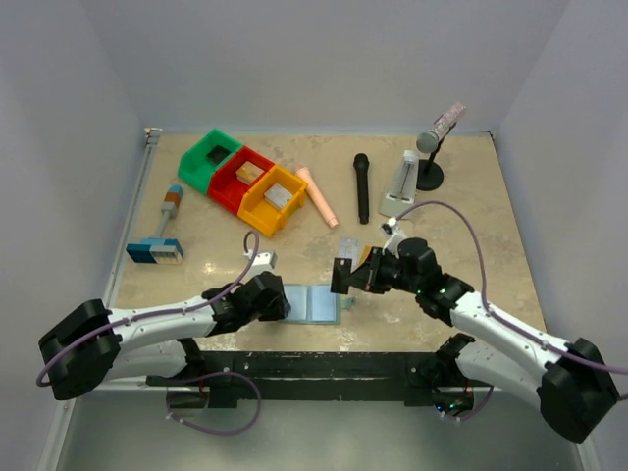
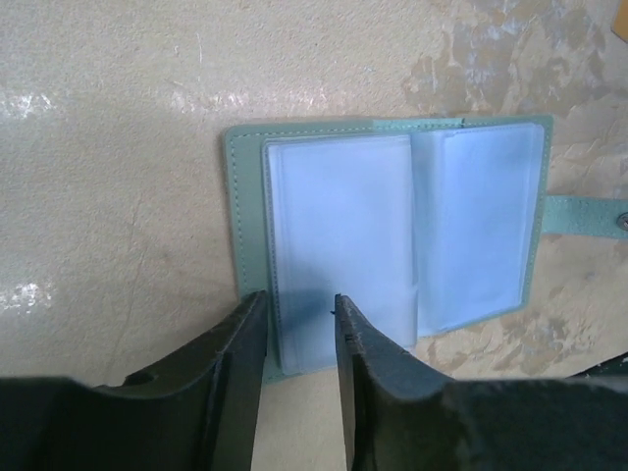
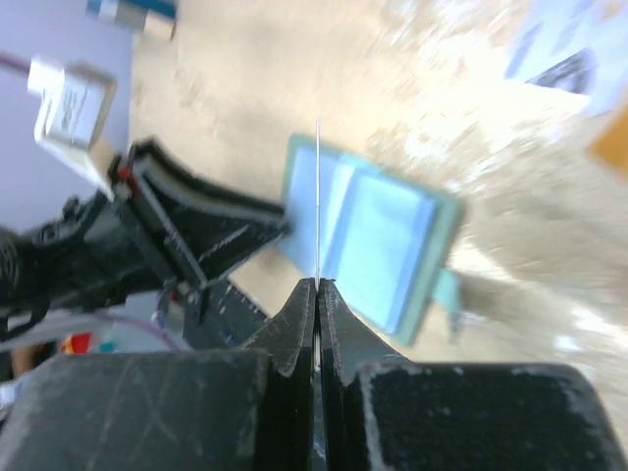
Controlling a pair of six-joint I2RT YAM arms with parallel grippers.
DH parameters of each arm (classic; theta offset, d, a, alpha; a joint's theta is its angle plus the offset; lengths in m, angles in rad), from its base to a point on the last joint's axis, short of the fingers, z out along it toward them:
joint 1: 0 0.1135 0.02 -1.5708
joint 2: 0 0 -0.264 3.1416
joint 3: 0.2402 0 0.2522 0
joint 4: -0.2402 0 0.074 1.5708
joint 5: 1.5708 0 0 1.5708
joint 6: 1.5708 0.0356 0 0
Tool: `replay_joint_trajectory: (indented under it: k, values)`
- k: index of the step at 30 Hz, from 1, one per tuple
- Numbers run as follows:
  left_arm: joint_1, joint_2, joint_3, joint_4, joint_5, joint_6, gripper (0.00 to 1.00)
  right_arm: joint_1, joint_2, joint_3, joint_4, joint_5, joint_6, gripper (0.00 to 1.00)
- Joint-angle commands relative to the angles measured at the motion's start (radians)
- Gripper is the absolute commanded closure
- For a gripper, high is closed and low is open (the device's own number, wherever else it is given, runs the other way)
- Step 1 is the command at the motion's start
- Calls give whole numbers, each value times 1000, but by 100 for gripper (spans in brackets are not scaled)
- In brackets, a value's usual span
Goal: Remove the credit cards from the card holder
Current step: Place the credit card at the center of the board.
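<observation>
The card holder [image 1: 316, 303] lies open and flat on the table, pale teal with clear pocket panels [image 2: 392, 226]. My left gripper [image 2: 299, 306] hovers at its near left corner, jaws open a little, and only the panel's edge shows in the gap. My right gripper [image 3: 317, 283] is shut on a thin credit card [image 3: 318, 196], seen edge-on and held above the holder. In the top view that card [image 1: 340, 276] looks dark, just right of the holder. A second, silvery-grey credit card [image 1: 347, 245] lies flat on the table behind it.
Green [image 1: 214, 157], red [image 1: 242, 177] and orange [image 1: 272, 199] bins stand at the back left. A pink cylinder [image 1: 317, 196], a black microphone [image 1: 361, 186], a white stand [image 1: 400, 186] and a microphone on a stand [image 1: 437, 147] lie behind. A blue-and-white striped block [image 1: 154, 251] sits at far left.
</observation>
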Motion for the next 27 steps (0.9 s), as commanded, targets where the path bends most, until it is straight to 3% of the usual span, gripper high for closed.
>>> replay_joint_trajectory:
  k: [1, 6, 12, 19, 27]
  values:
    - [-2, -43, 18, -71, 9, 22, 56, -124, -56, 114, -415, 104, -151, 100]
    - [-2, -115, 33, -96, 20, 26, 44, -277, -42, 132, -518, 110, -177, 100]
    - [-2, -190, 30, -100, 34, 31, 43, -415, -13, 129, -572, 104, -218, 100]
    - [-2, -223, 24, -93, 71, 69, 40, -497, 98, 161, -558, 69, -260, 100]
    - [-2, -275, 24, -113, 71, 82, 36, -506, 246, 265, -587, 71, -260, 100]
